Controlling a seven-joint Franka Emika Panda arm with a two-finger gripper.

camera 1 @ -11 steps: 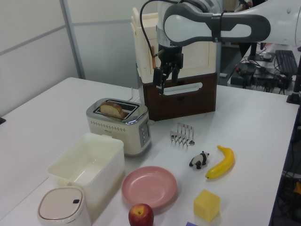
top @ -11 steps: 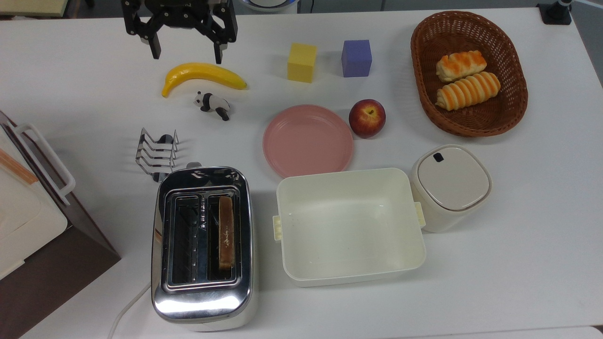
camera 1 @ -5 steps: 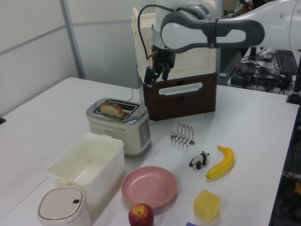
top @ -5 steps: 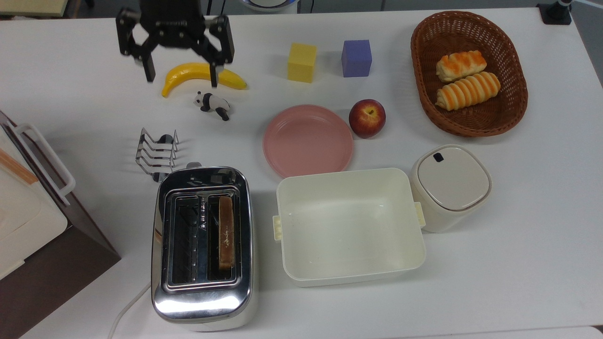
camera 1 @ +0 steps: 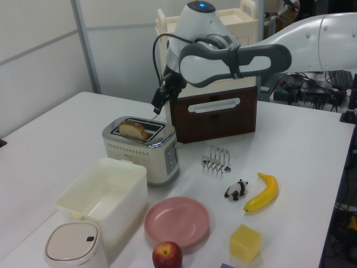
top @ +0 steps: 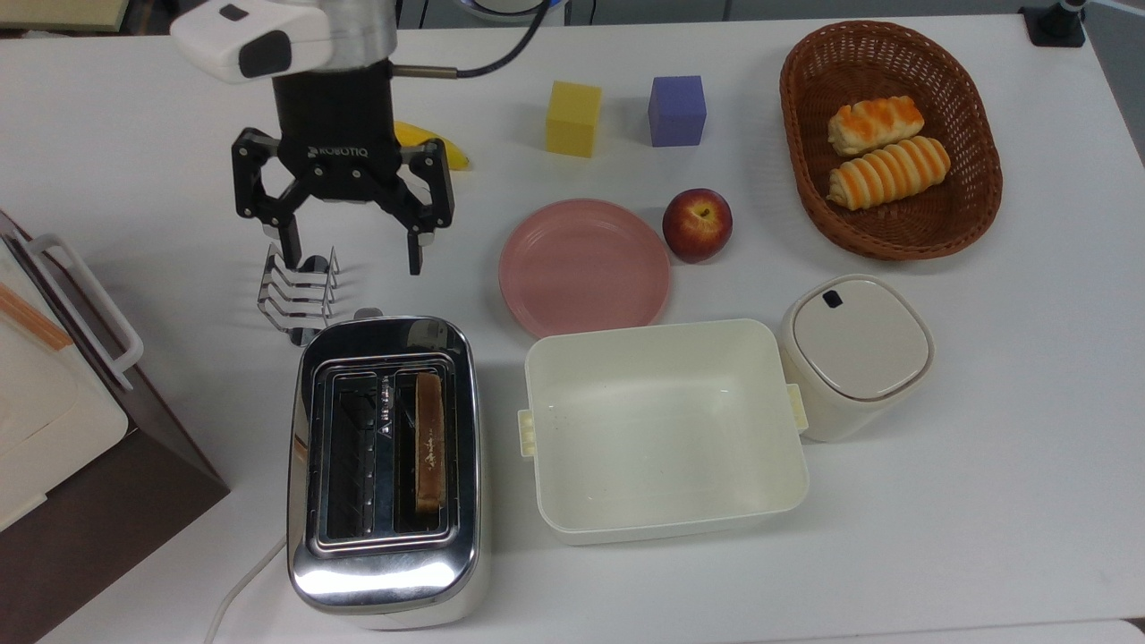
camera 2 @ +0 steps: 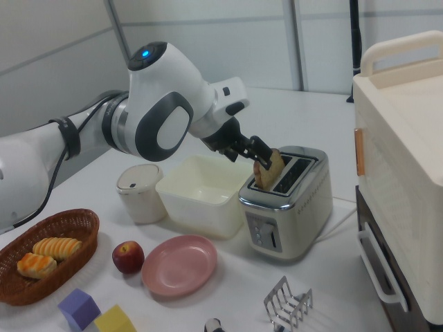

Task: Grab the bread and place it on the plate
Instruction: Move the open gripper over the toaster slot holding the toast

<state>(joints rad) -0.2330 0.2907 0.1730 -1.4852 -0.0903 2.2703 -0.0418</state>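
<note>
The bread stands edge-on in the right slot of the chrome toaster in the top view. Its brown top pokes out of the toaster in the left view. The pink plate lies bare to the top view's right of my gripper. My gripper hangs open above the table, just beyond the toaster's far end and beside the toast rack. In the right view my gripper shows in front of the bread, with nothing held. The plate shows in front of the toaster there.
A metal toast rack stands under my gripper's right finger. A cream tub and a lidded container flank the toaster's right. An apple, a yellow cube, a purple cube and a basket of rolls lie beyond.
My gripper has travelled from the table's far edge toward the toaster, staying open. It now covers the panda figure and most of the banana in the top view.
</note>
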